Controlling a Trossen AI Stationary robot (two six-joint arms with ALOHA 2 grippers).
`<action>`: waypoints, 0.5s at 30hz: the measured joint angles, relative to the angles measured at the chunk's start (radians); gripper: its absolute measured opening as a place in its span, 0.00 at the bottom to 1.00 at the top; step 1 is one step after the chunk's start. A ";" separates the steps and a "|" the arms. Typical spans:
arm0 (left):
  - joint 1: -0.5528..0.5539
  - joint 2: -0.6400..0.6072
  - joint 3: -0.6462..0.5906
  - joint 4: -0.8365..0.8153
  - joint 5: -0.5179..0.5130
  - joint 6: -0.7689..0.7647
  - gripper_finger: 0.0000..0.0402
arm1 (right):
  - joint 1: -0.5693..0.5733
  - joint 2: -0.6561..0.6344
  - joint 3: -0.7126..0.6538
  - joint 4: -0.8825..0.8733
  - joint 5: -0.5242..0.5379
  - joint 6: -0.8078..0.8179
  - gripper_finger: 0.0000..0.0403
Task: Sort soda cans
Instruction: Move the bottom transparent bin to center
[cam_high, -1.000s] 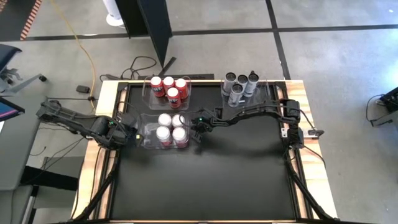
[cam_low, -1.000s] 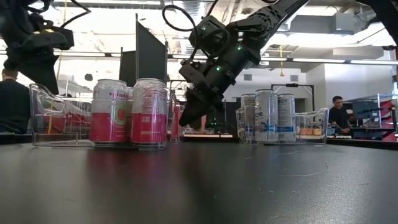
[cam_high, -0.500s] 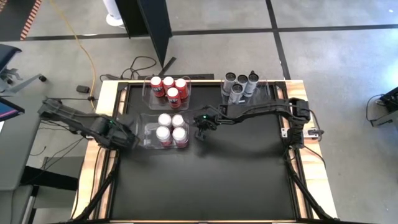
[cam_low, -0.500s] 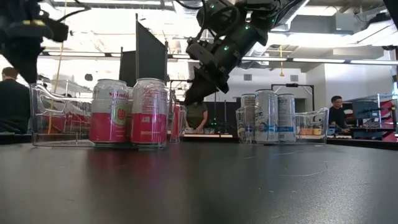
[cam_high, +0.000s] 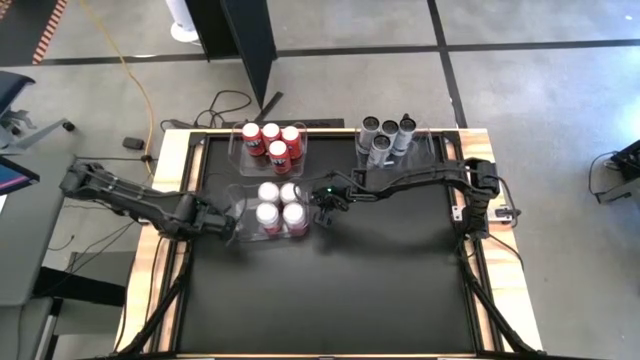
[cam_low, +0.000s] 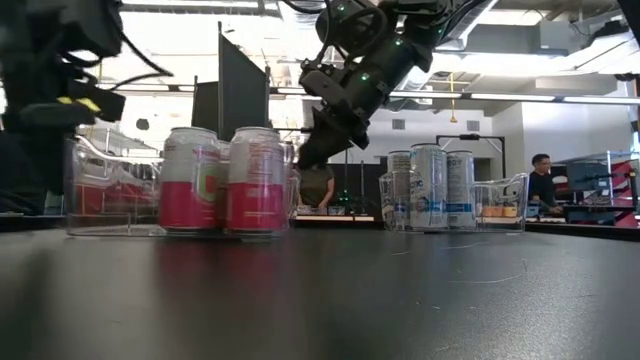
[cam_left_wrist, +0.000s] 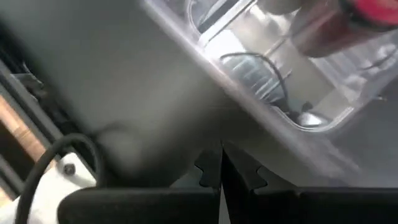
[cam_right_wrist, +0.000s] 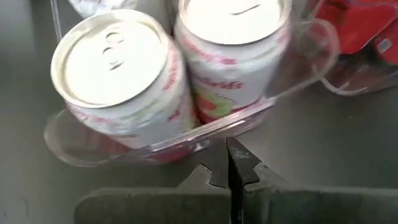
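Nearest the table's front edge, four pink-and-white cans (cam_high: 276, 202) stand upright in a clear bin (cam_high: 238, 226), white on top with pale lids, pink in the lower half. Left gripper (cam_high: 224, 224) sits against that bin's left end, fingers pressed together, holding nothing. Right gripper (cam_high: 324, 208) hangs just off the bin's right end, raised above the table top in the low view, its fingers closed and empty too. Farther back, four red cans (cam_high: 271, 141) fill a second clear bin (cam_high: 240, 147), and four silver-and-white cans (cam_high: 385, 138) stand in a third bin (cam_high: 432, 134) at the far right.

From table height the pink-and-white cans in front hide the pair behind them, and the red cans show only as a blur through plastic. Left wrist view is smeared; only the bin's corner reads clearly.

Compared with a second ago, the pink-and-white bin has slid toward the right with the left gripper behind it, and the right gripper has lifted
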 joint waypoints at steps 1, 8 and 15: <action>0.024 0.004 -0.007 0.023 -0.001 0.030 0.00 | 0.003 0.000 0.000 -0.007 0.000 0.000 0.00; 0.168 0.045 -0.022 0.262 -0.055 0.285 0.00 | 0.022 -0.052 -0.003 -0.112 0.076 0.020 0.00; 0.302 0.148 -0.021 0.523 -0.036 0.519 0.00 | 0.073 -0.177 0.002 -0.230 0.202 0.032 0.00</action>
